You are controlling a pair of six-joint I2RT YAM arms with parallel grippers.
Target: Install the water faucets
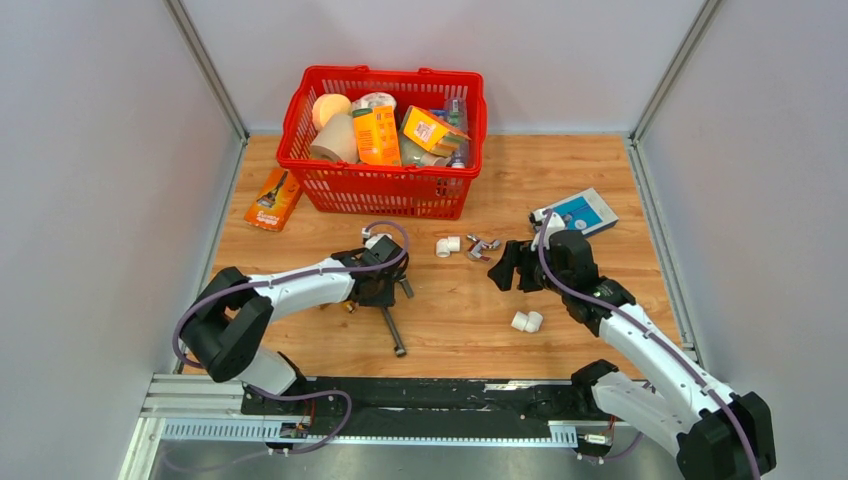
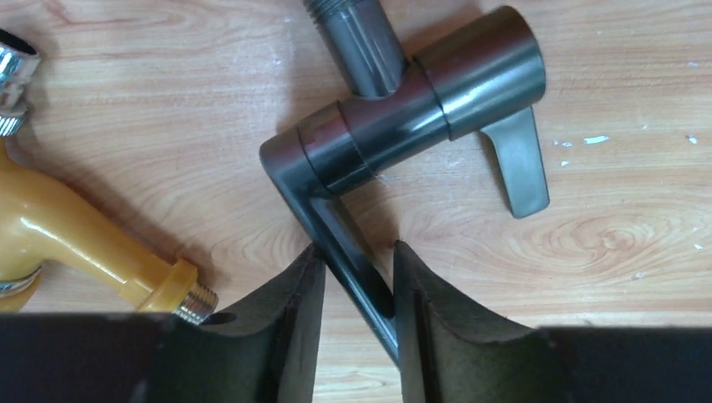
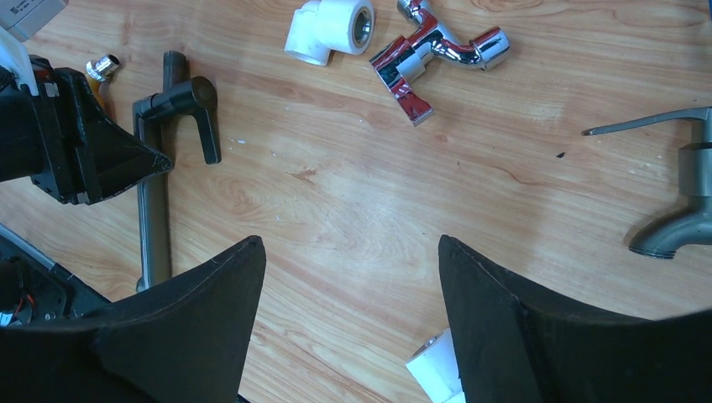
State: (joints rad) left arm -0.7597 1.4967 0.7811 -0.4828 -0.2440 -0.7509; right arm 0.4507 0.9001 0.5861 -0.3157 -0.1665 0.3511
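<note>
The dark grey water faucet (image 2: pixel 403 117) lies on the wooden table, with its lever to the right and its slim spout tube (image 1: pixel 392 328) running toward the near edge. My left gripper (image 2: pixel 357 248) is down over that tube. The tube crosses slantwise between the jaws and touches the left fingertip (image 2: pixel 312 260) and the inner face of the right finger. In the right wrist view the same faucet (image 3: pixel 154 210) lies at the left beside the left gripper (image 3: pixel 92 155). My right gripper (image 3: pixel 353 239) hovers open over bare wood, holding nothing.
A yellow-bodied tap (image 2: pixel 84 243) lies just left of my left fingers. A chrome faucet (image 3: pixel 437 50), white elbow fittings (image 3: pixel 332 29) (image 1: pixel 527 321) and a grey tap (image 3: pixel 684 193) are scattered mid-table. The red basket (image 1: pixel 385 190), an orange packet (image 1: pixel 272 200) and a blue-white box (image 1: pixel 580 212) sit behind.
</note>
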